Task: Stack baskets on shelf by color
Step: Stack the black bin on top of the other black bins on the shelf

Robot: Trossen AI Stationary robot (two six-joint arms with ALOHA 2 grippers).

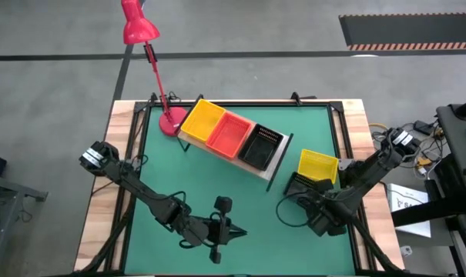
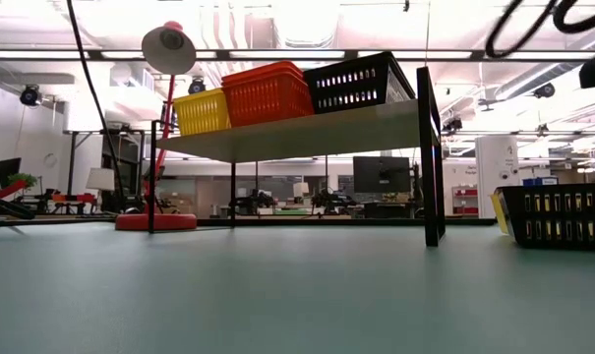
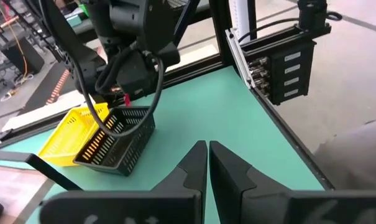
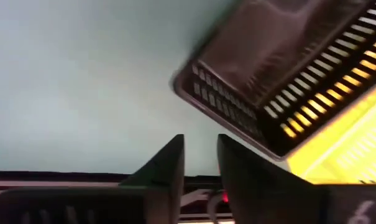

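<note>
Left tool point(image 1: 234, 231) pressed together, near front edge. Right tool point(image 4: 200, 163) slightly apart, empty, beside black basket point(image 1: 300, 185) and yellow basket point(image 1: 319, 165). Shelf point(image 1: 273, 171) carries three stacks.

overhead light: even, bright; green table mat point(image 1: 240, 192) shows only soft shadows under arms
low view: ceiling strip lights blown out, glare behind light-wood shelf with black frame point(image 2: 307, 133)
right wrist view: black mesh plastic basket point(image 4: 287, 81) just ahead of right gripper point(image 4: 200, 163) motion-blurred
left wrist view: sharp
</note>
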